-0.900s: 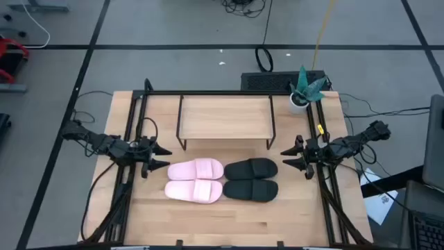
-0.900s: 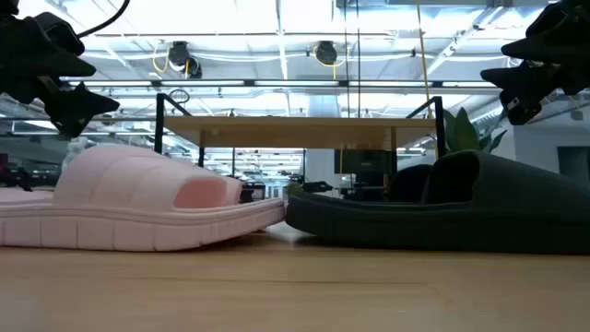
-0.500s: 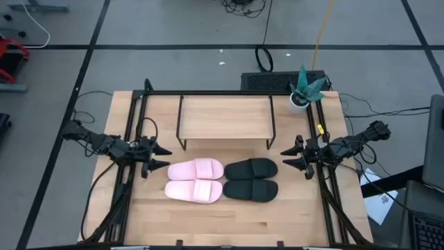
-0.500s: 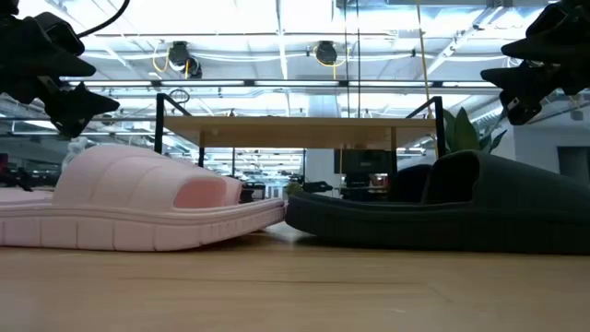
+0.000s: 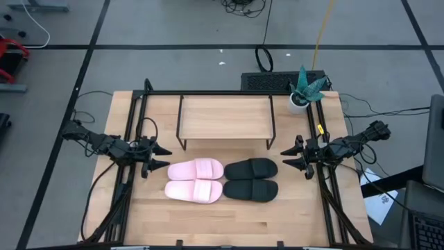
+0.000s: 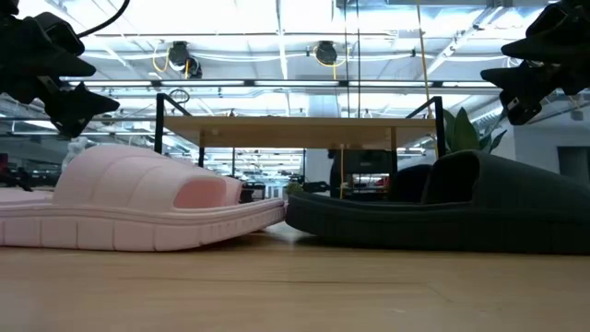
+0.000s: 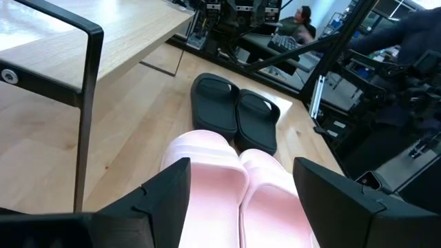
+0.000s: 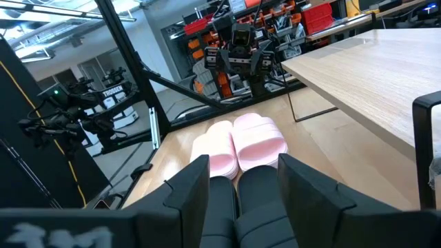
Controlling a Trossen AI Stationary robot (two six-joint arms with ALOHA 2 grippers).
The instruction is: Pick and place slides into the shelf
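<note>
Four slides lie on the tabletop (image 5: 229, 219) just in front of the shelf (image 5: 225, 117): pink pair (image 5: 196, 180) beside black pair (image 5: 252, 179). Left gripper (image 5: 161, 157) and right gripper (image 5: 288, 157) flank them, fingers partly open, holding nothing.

Four slides (image 5: 222, 180) lie packed together in a block at the table's middle, just in front of the shelf (image 5: 225, 116). Bare tabletop (image 5: 229, 226) lies open in front of them and on both sides. A potted plant (image 5: 305, 89) stands at the far right corner.
</note>
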